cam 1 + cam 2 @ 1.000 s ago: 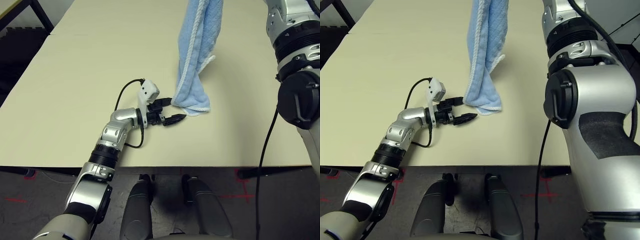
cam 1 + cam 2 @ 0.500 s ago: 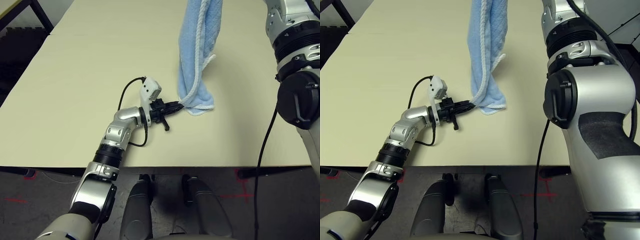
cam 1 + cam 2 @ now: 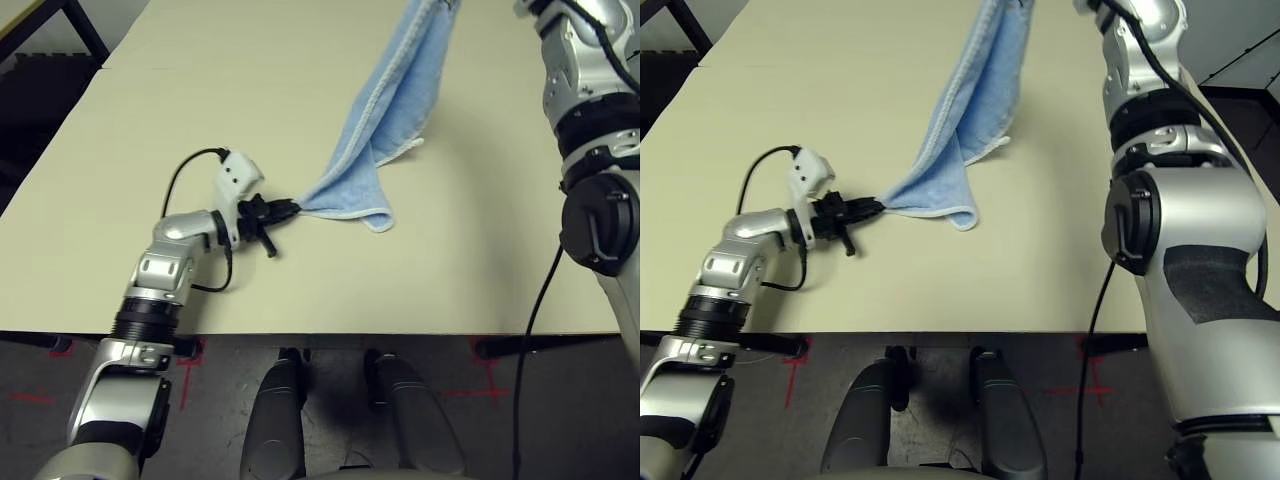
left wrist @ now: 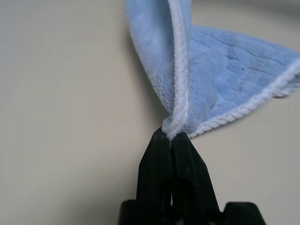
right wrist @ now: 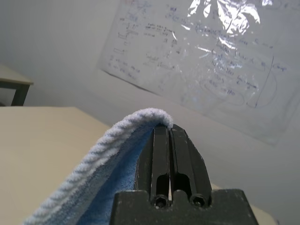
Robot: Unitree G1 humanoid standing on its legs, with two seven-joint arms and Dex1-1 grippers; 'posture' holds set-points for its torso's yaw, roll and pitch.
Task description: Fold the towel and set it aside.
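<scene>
Keeping the towel [image 3: 385, 110] taut between both corners should let it be laid flat on the bench [image 3: 200, 90] without bunching. Its lower end rests on the bench. Left claw [image 4: 171, 140] is clamped on a low corner; right claw [image 5: 168, 129] is clamped on the raised top edge.

1. The towel [image 3: 385, 110] stretches across the table [image 3: 130, 150], slanting from far right down to near left.
2. The left gripper [image 3: 283, 210], low over the near left table, pinches its lower corner.
3. The right gripper [image 5: 168, 133] clamps its upper edge, apparently raised above the far right side.
4. A lower fold [image 3: 350, 200] lies just right of the left gripper.
</scene>
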